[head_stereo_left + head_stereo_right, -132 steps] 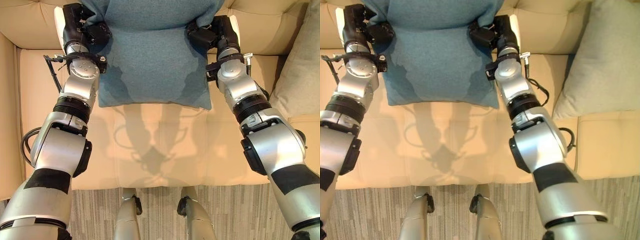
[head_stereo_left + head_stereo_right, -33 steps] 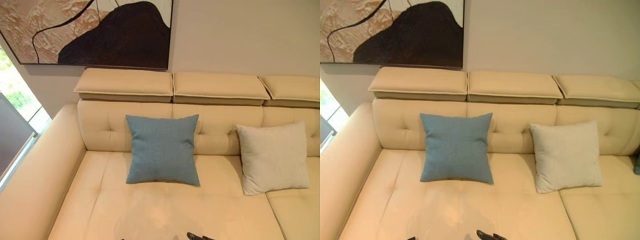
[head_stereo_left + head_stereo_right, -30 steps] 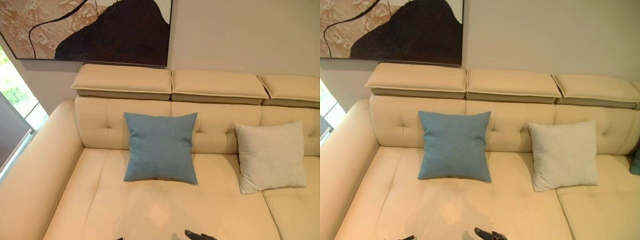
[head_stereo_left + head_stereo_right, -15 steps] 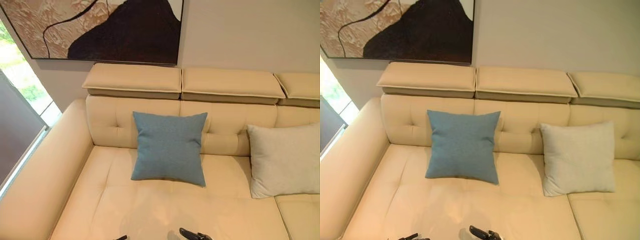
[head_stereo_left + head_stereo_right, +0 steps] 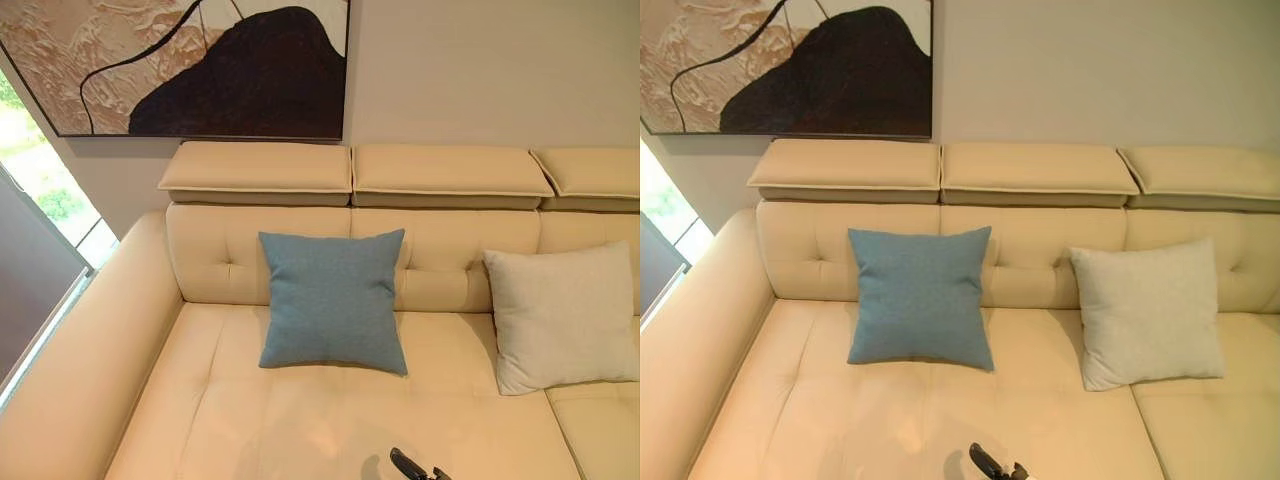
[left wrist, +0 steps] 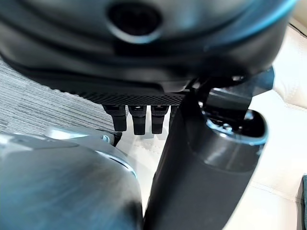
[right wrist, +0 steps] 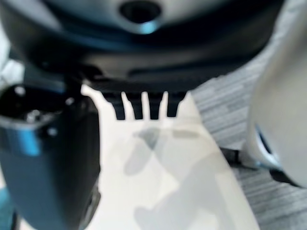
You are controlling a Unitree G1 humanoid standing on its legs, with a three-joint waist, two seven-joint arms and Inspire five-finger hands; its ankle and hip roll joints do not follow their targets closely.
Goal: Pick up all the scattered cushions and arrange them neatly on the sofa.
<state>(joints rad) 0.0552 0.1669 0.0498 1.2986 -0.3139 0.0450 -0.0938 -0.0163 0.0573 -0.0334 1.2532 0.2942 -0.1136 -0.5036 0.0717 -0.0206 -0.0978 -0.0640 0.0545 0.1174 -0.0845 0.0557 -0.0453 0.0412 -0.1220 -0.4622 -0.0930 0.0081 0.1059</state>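
Blue cushion [image 5: 333, 301] stands upright against sofa [image 5: 300, 430] backrest, left of grey cushion [image 5: 561, 315], well apart. Right robot hand [image 7: 144, 103] and left robot hand [image 6: 139, 115] hang relaxed, fingers straight, holding nothing.

Home living room. Cream leather corner sofa [image 5: 300, 420] with tufted backrest and padded headrests, blue cushion [image 5: 333, 302] and off-white cushion [image 5: 560, 318] propped against the back. Large framed abstract painting [image 5: 190, 65] on a plain beige wall; window [image 5: 35, 180] at the sofa's left end; striped grey carpet [image 6: 33, 110].
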